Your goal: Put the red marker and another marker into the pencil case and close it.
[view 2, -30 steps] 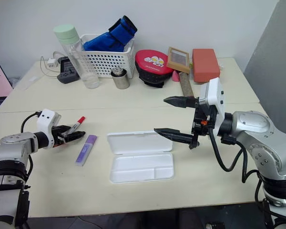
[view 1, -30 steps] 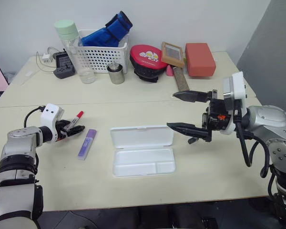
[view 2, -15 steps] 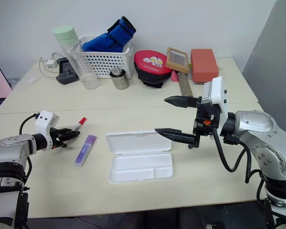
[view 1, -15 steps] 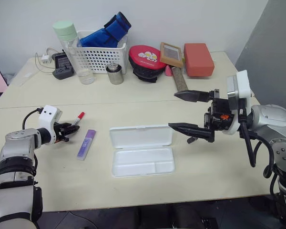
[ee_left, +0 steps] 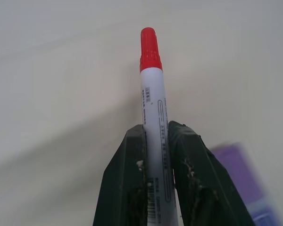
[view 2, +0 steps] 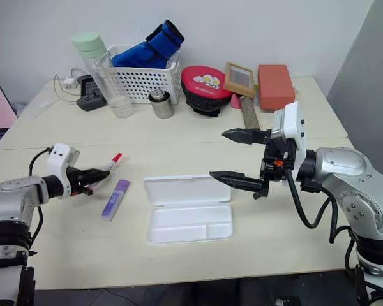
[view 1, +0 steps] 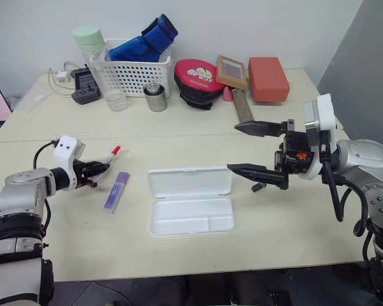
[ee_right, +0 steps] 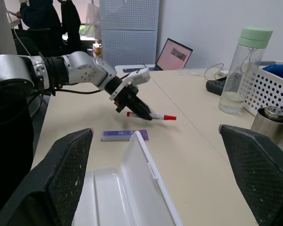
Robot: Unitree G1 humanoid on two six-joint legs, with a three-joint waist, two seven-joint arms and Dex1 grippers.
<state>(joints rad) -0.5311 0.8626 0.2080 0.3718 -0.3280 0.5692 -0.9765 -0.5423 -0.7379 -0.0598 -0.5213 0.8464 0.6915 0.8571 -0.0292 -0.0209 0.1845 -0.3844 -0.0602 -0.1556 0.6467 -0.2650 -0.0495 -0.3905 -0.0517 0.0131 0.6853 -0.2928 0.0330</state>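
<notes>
left end effector (view 1: pixel 101 169) clamped, right end effector (view 1: pixel 243 148) agape

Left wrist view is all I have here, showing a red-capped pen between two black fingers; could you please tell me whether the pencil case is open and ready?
Observer: Yes, the pencil case lies open on the table, lid folded back, and its divided tray holds nothing.
Operator: Thank you. Is the red marker clear of the table?
Observer: It is; the left gripper holds the red marker above the tabletop, cap end tilted up.
Operator: And where is the purple highlighter?
Observer: The lilac highlighter lies flat on the table between the left gripper and the case.
Operator: What is the other arm doing?
Observer: The right gripper hovers beside the case's right end, jaws wide open.
</notes>
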